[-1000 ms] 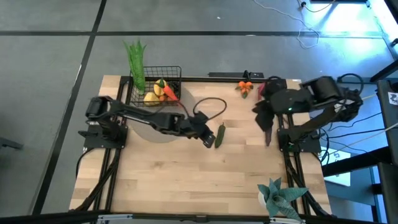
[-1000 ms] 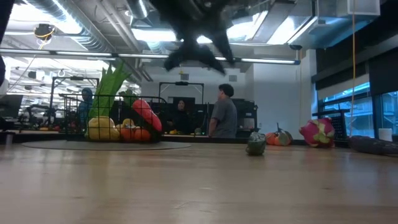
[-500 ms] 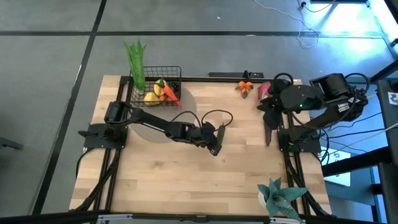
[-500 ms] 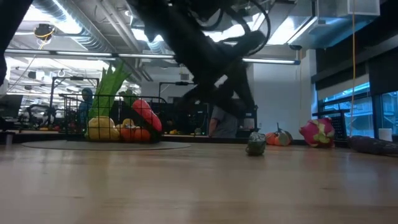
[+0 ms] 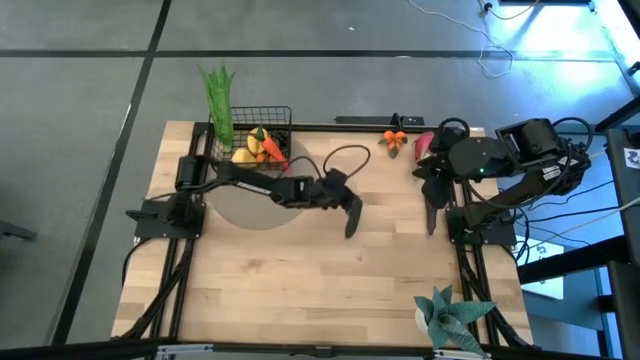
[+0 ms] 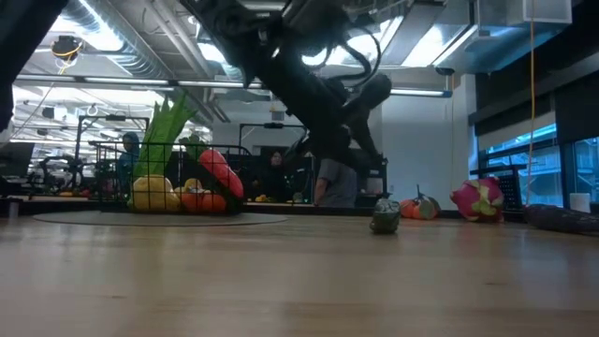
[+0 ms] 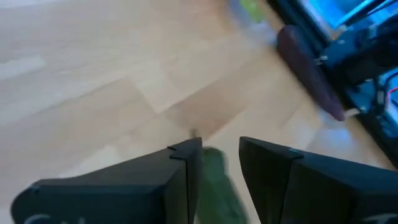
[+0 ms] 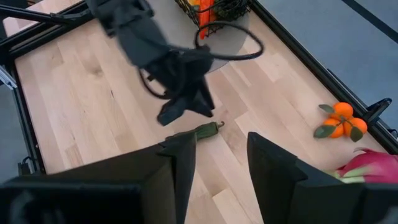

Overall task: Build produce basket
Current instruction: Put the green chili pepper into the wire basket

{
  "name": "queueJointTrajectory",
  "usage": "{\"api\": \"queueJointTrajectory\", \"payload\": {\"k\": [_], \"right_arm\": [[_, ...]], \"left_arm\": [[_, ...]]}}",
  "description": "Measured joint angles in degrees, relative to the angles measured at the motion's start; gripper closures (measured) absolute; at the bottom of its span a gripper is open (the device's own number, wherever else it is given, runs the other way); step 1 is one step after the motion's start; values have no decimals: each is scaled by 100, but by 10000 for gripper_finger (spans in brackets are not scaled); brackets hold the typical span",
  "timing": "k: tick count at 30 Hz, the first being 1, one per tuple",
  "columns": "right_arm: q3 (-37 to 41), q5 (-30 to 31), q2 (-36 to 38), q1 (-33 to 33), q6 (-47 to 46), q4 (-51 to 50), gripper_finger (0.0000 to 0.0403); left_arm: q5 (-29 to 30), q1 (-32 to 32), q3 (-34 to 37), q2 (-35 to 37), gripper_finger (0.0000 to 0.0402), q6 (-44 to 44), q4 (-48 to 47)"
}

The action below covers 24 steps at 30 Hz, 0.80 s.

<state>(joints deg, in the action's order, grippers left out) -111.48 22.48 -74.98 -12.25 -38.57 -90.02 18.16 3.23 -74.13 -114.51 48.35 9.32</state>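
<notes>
Left claw: your left gripper (image 5: 350,212), two dark flat-faced fingers, is spread apart and hangs over mid-table with nothing clamped. In its wrist view you see green through the gap.
Cucumber: small green bumpy cucumber (image 8: 200,130), short curled stem at one end, lies flat on the boards under that claw. You can see it apart from the fingers in the right wrist view.
Right claw: your right gripper (image 8: 221,142) waits at the table's right edge, fingers parted and empty.
Basket: black wire-mesh basket (image 5: 280,112), rectangular with tall grid sides, stands at the far left corner on a grey round mat (image 5: 240,210).
Basket contents: long green leek (image 5: 218,100) upright and rising above the rim, smooth yellow fruit (image 5: 243,155), tapered orange carrot (image 5: 272,148).
Loose produce: orange tangerines with green leaves (image 5: 393,139) and pink scaly dragon fruit (image 5: 424,145) near the far right edge. A long dark purple eggplant (image 7: 308,74) lies beside the right arm's base.
Table: pale wooden plank table (image 5: 300,280), visible grain.
Other: blue-green spiky-leaved plant (image 5: 450,312) at the near right corner.
</notes>
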Motion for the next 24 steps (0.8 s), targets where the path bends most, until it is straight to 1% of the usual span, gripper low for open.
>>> {"api": "queueJointTrajectory", "payload": {"k": [2,5,11,16,18,20,24], "right_arm": [[0,0,0,0,0,0,271],[0,0,0,0,2,0,271],[0,0,0,0,24,0,271],[0,3,0,0,26,0,271],[0,4,0,0,26,0,271],[0,4,-2,0,26,-1,271],[0,7,-2,0,24,4,271]], "left_arm": [[-329,157,4,-7,307,-46,49],[-525,293,2,4,307,-90,53],[-606,389,2,1,307,-112,63],[-692,378,15,-155,307,-137,150],[-619,344,-20,-273,307,-213,388],[-615,334,18,-300,307,-226,337],[-673,341,-17,-373,307,-228,586]]}}
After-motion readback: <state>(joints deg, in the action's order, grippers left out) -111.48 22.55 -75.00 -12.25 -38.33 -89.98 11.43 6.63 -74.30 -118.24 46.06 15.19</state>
